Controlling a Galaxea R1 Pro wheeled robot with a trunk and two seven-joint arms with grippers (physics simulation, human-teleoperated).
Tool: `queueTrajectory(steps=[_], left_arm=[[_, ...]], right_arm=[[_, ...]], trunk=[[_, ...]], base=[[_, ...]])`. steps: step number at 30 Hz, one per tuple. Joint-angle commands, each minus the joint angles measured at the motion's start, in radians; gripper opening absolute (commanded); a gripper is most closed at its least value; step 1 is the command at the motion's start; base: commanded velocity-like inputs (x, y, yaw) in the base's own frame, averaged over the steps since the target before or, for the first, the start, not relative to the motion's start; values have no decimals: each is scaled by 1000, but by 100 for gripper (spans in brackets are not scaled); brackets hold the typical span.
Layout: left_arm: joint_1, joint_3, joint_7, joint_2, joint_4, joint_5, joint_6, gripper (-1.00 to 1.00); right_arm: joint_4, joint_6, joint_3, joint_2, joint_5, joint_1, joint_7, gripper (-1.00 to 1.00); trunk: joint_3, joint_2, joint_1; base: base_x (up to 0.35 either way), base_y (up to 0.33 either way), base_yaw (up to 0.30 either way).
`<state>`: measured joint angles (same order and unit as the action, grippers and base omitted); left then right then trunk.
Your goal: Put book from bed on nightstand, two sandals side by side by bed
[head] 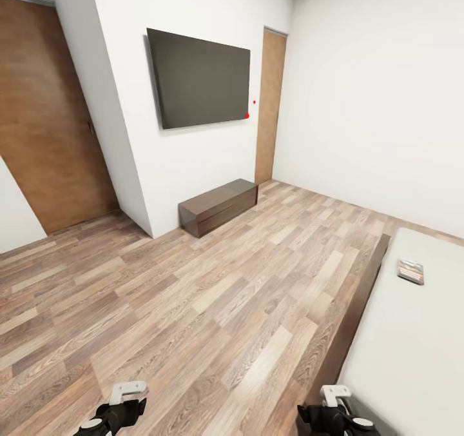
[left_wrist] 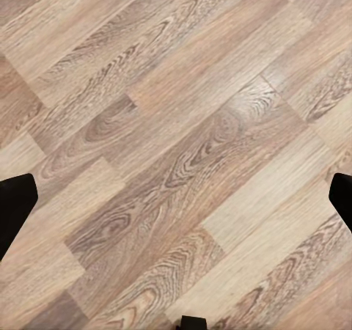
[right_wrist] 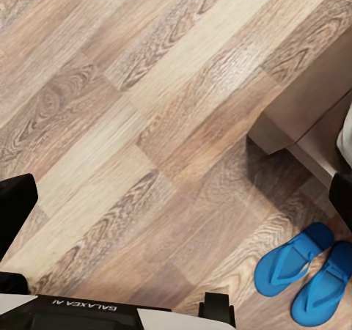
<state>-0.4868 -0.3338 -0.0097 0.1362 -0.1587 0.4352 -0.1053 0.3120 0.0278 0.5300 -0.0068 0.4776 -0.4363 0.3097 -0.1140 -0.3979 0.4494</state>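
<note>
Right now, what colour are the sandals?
Bright blue; the sandals show best in the right wrist view.

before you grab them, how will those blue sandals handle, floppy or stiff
The sandals look flat and slim, so probably light and somewhat bendy. Lying flat on the wood floor, they shouldn't roll or tip. Their low edges may give the fingers little to pinch.

A dark flat television (head: 200, 78) was mounted on the white wall (head: 161, 178). A long low dark brown cabinet (head: 219, 206) stood on the wood-plank floor (head: 193, 307) below it. Brown wooden doors (head: 45, 120) flanked that wall, left and right.
</note>
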Motion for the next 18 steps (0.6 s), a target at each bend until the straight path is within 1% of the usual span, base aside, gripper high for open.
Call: queueTrajectory(steps=[1,4,8,18], left_arm=[[-1,-8,-1,0,1,10,-3,100],[-1,-8,-1,0,1,10,-4,100],[-1,-8,-1,0,1,10,-4,100],[-1,-9,-1,0,1,10,-4,100]], right_arm=[[2,3,8,1,7,-1,7,100],[2,3,8,1,7,-1,8,100],[2,3,8,2,7,-1,7,100],[4,3,8,2,7,-1,6,100]], trunk=[[-2,-2,1],[-2,-2,1],[-2,-2,1],[-4,-2,1]], base=[[-5,27,7],[-4,20,34],[-2,11,128],[-1,4,236]])
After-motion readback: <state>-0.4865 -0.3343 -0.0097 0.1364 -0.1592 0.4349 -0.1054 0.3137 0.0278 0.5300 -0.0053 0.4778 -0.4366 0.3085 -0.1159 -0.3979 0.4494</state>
